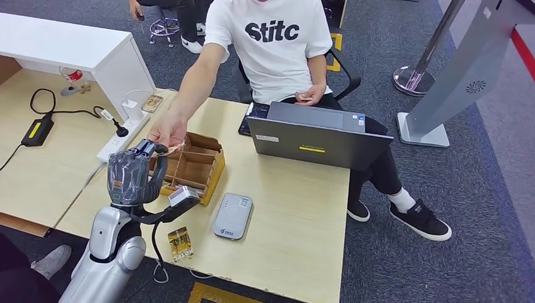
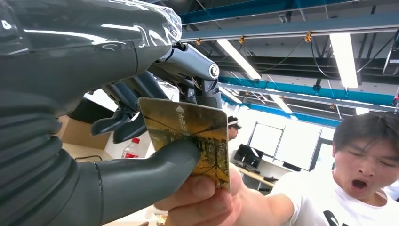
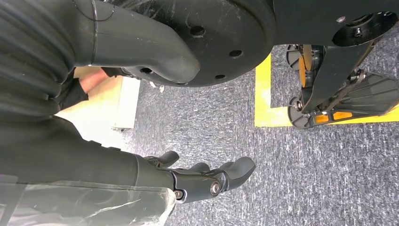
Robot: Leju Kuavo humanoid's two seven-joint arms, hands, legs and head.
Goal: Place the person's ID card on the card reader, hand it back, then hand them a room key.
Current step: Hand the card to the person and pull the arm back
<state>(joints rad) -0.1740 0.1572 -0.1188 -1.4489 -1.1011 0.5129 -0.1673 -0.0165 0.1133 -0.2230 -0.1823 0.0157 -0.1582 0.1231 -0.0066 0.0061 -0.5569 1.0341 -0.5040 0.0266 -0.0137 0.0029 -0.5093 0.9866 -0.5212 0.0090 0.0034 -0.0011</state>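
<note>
**Card changing hands above the organiser**

While the left robot hand (image 2: 141, 155) pinches a yellow patterned card (image 2: 188, 136) between thumb and fingers, the person's hand (image 2: 202, 197) grips its lower edge too. Whether this is the ID card or the room key, I cannot tell; the handover seems underway. Next comes letting go once their grip is firm. The right robot hand (image 3: 202, 179) hangs over the floor, loosely curled, holding nothing.

The card reader (image 1: 232, 216) lies near the desk's (image 1: 296, 208) front edge, a second card (image 1: 180, 243) beside it. The shirt (image 1: 271, 38) reads "Stitc"; the card's print is illegible.

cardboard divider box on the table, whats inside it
The brown cardboard divider box shows some bare-looking compartments and pale cards or papers in the near one in the head view. Its near-left corner is covered by the robot's left hand, which meets the person's hand above its far end.
</note>
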